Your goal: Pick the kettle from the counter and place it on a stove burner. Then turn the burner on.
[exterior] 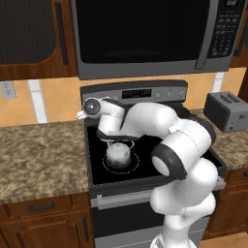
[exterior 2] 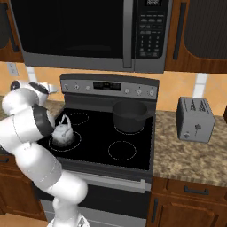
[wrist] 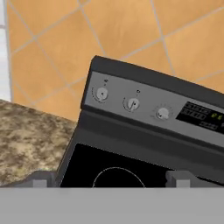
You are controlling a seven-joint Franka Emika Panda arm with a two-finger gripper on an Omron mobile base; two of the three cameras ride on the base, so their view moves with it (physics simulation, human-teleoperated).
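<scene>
Left base view: kettle [exterior: 118,154] sat inside the largest white circle, the burner [exterior: 120,162], at the cooktop's front left corner, upright, handle arched over the top. Arm bent above it; nothing gripped. Right base view: kettle [exterior 2: 62,131] on the same ring, pot [exterior 2: 129,116] on the back right ring, toaster [exterior 2: 194,119] on the surface [exterior 2: 186,155] right of the stove. Hand view: hand [wrist: 111,180] faced the stove's back panel, fingertips [wrist: 40,179] spread wide, empty; three knobs [wrist: 132,103] in a row ahead, not touched.
</scene>
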